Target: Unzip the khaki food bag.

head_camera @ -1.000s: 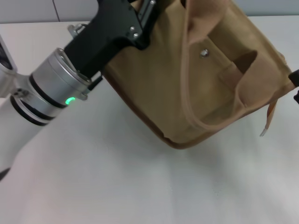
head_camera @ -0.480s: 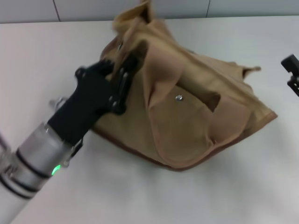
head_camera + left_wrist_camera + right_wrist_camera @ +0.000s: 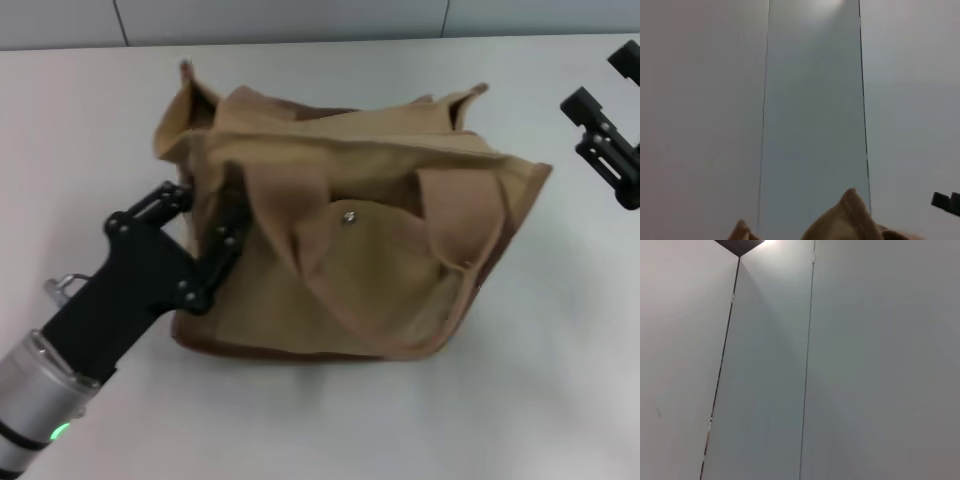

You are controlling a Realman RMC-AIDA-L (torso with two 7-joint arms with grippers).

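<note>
With the khaki food bag [image 3: 350, 250] upright mid-desk [image 3: 330, 420], my left hand [image 3: 205, 245] pinches its left end panel, right hand [image 3: 605, 125] spread open beyond its right side; I'd brace firmly.

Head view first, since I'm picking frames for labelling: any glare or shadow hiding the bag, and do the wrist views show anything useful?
Head view: even light, no glare; the khaki food bag casts only a soft shadow on the table. Left wrist view: mostly wall panels, bag tips at the edge. Right wrist view: panels only, bright glare in one corner.
</note>
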